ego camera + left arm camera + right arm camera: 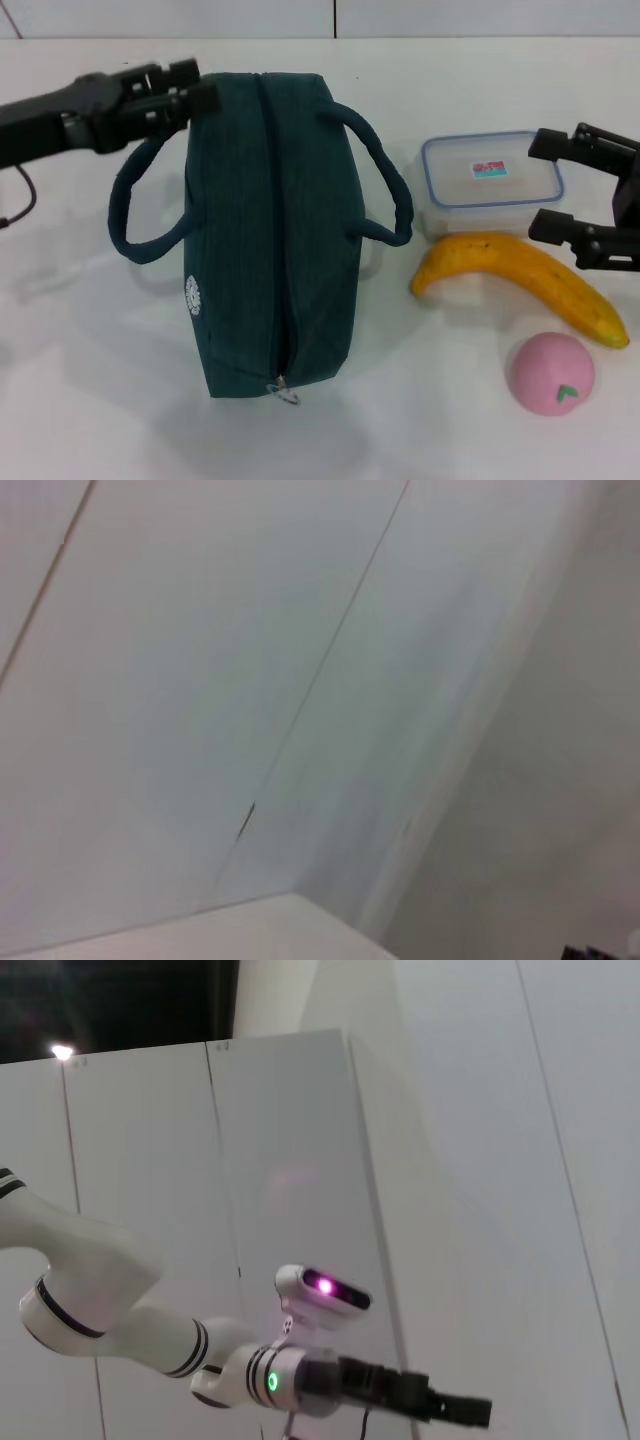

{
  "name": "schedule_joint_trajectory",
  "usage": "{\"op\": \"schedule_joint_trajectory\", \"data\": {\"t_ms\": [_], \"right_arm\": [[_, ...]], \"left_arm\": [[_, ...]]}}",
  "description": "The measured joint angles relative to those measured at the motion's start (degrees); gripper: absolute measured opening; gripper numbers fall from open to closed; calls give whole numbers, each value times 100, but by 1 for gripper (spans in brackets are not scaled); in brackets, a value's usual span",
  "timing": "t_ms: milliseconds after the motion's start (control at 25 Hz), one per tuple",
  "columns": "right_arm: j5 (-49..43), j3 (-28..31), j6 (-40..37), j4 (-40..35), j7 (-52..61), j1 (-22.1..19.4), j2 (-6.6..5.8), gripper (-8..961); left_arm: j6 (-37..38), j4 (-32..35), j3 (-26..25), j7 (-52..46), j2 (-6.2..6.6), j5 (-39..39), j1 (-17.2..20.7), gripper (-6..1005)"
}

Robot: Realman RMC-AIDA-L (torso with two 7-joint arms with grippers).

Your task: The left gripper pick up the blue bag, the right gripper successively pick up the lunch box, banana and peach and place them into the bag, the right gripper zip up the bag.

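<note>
The dark blue bag (265, 230) lies on the white table (80, 380) in the head view, with its zip pull (285, 390) at the near end. My left gripper (192, 86) is open at the bag's far left corner, just above the left handle (135, 215). The clear lunch box (490, 180) with a blue rim sits to the right of the bag. My right gripper (545, 185) is open, with its fingers well above the box's right end. The yellow banana (520, 275) lies in front of the box. The pink peach (552, 373) lies nearer still.
The bag's right handle (385, 190) reaches close to the lunch box. The right wrist view shows only my left arm (110, 1310), its gripper (450, 1407) and wall panels. The left wrist view shows only wall.
</note>
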Motion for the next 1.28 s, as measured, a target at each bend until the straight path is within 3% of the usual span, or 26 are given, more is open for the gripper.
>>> {"op": "schedule_joint_trajectory", "data": {"t_ms": [120, 440, 640, 680, 760, 1280], "right_arm": [[3, 0, 32, 0, 12, 84, -6, 854], [-5, -22, 518, 3, 37, 281, 101, 855], [-34, -44, 540, 3, 44, 336, 135, 855], [-34, -44, 543, 3, 46, 337, 137, 854], [-29, -44, 570, 3, 49, 341, 147, 854], [-3, -10, 668, 60, 77, 339, 178, 855]], "left_arm": [[-10, -34, 1, 21, -37, 68, 136, 754], [-159, -51, -8, 107, -129, -55, 483, 755], [-377, -57, -8, 159, -213, -79, 469, 755], [-441, -111, -8, 193, -294, -8, 385, 755], [-503, -160, -8, 198, -336, 53, 323, 755], [-923, 106, -10, 419, -369, 225, 267, 756]]}}
